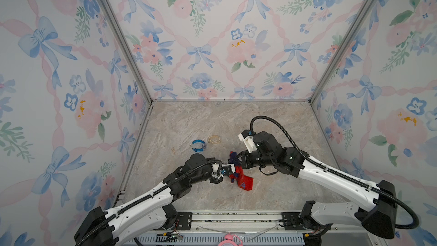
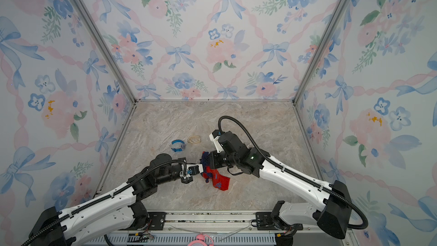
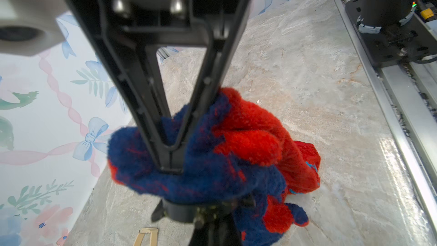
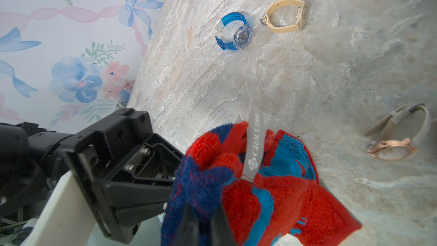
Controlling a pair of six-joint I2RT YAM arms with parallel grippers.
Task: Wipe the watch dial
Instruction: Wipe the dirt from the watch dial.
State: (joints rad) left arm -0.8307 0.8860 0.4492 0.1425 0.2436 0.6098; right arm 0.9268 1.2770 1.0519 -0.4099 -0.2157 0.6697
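My right gripper (image 4: 205,209) is shut on a bunched red and blue towel (image 4: 295,185), fingers sunk into the pile. In the left wrist view those fingertips (image 3: 171,162) press the towel (image 3: 248,133) down onto a black round watch (image 3: 189,211), which my left gripper (image 3: 212,228) holds shut. The dial is hidden under the cloth. In both top views the two grippers meet at the table's middle front, left gripper (image 1: 227,170) against the towel (image 1: 243,182) and right gripper (image 1: 237,159) just behind it.
A blue watch (image 1: 198,145) and a beige watch (image 1: 214,139) lie behind the grippers. A rose-gold watch (image 4: 392,143) lies by the towel, under my right arm. Floral walls close three sides; a metal rail (image 1: 236,218) runs along the front.
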